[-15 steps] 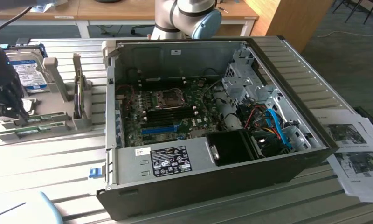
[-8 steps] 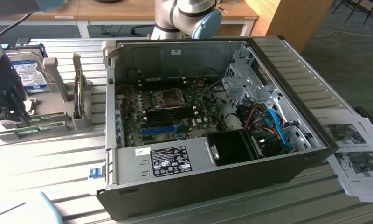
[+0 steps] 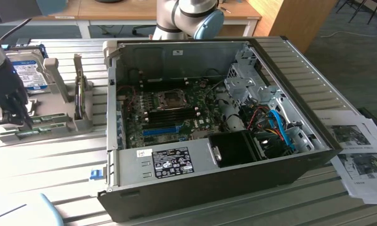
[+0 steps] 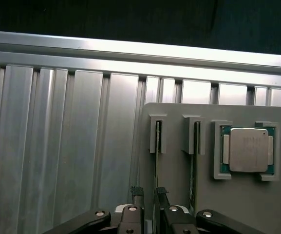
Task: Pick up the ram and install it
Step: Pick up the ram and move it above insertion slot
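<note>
Two rams stand on edge in the slots of a grey holder (image 4: 179, 170): one ram (image 4: 158, 139) nearer the gripper line, the other ram (image 4: 196, 141) beside it. In the exterior view the green sticks (image 3: 47, 118) lie in the holder (image 3: 81, 123) at that view's left, beside the open computer case. My gripper (image 4: 148, 192) hangs low over the first ram, open, with one fingertip (image 4: 137, 192) on each side of the stick's thin edge and no visible grip on it. The exterior view shows my gripper (image 3: 17, 122) down at the holder's end.
A CPU (image 4: 248, 150) sits in a recess of the holder next to the rams. A hard drive (image 3: 28, 75) stands in the back part of the holder. The case (image 3: 301, 61) lies open, showing the motherboard's memory slots (image 3: 173, 113), CPU socket (image 3: 173, 98) and blue slot (image 3: 160, 130). Papers (image 3: 358, 150) lie at the right.
</note>
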Tool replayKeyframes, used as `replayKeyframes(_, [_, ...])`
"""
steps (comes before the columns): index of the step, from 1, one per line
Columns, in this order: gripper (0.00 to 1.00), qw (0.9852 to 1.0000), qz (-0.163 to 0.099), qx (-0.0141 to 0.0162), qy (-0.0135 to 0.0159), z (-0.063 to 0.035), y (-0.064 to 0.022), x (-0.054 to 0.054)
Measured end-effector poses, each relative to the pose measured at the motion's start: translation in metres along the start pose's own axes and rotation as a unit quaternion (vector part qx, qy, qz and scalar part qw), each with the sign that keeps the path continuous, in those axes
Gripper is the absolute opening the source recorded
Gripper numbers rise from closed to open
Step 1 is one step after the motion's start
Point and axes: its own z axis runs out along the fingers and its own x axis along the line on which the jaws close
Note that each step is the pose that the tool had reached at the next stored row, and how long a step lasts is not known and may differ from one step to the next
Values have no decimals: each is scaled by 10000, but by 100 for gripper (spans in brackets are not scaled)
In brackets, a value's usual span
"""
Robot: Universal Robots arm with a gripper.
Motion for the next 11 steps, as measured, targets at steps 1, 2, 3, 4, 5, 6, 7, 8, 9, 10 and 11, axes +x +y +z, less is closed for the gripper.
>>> replayKeyframes(1, [23,10000,0,1,0,10,0,0])
replayKeyframes(2, [23,10000,0,1,0,20,-1,-1])
replayKeyframes(3, [23,10000,0,0,0,30,-1,-1])
replayKeyframes(4, [23,10000,0,1,0,40,-1,-1])
replayKeyframes(5, [23,10000,0,1,0,49,-1,-1])
replayKeyframes(6, [23,10000,0,0,0,57,-1,-2])
replayKeyframes(7, [23,10000,0,0,0,62,-1,-2])
replayKeyframes(8, [23,10000,0,-1,0,63,-1,-2])
replayKeyframes(9, [23,10000,0,-1,1,63,-1,-1])
replayKeyframes(10, [23,10000,0,-1,0,64,-1,-2])
replayKeyframes(11, [23,10000,0,0,0,64,-1,-2])
